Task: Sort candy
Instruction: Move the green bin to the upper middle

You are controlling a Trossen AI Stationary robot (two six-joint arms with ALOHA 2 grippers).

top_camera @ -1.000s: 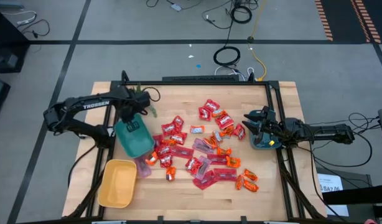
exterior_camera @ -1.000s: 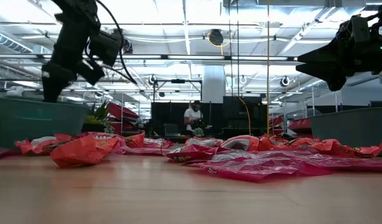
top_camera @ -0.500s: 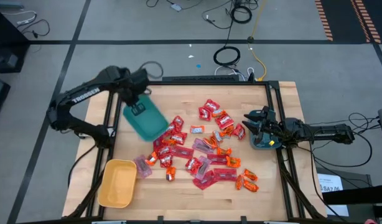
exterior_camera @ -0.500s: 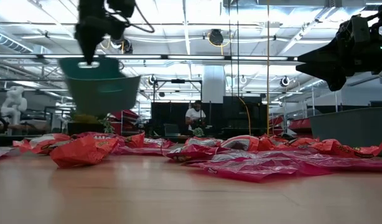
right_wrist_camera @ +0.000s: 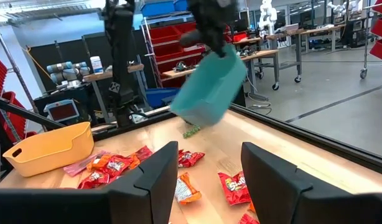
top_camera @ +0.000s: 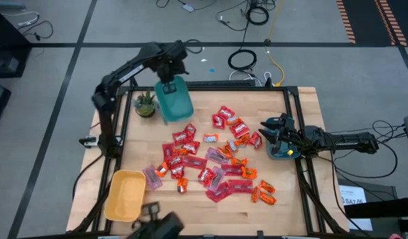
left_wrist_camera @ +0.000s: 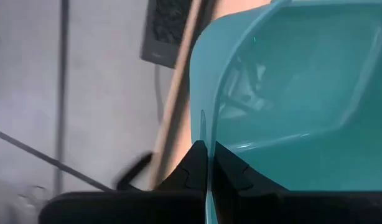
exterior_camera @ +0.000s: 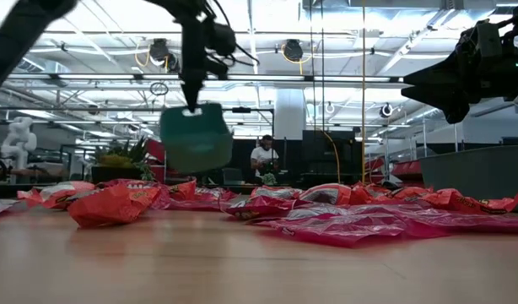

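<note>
Fingers (left_wrist_camera: 190, 175) of the left gripper (top_camera: 169, 71) are being kept pinched on the thin rim of the teal bin (top_camera: 174, 99), which is being carried in the air over the table's far edge, near the plant (top_camera: 145, 103). Fingers (right_wrist_camera: 152, 177) of the right gripper (top_camera: 265, 126) are being held part-open and empty at the table's right side. Candy (top_camera: 210, 156) is lying scattered mid-table, some of it right beside the yellow bin (top_camera: 125, 195). Packets are being judged light, soft, crinkly and slippery; a pinch across a flat wrapper edge is being judged most secure.
</note>
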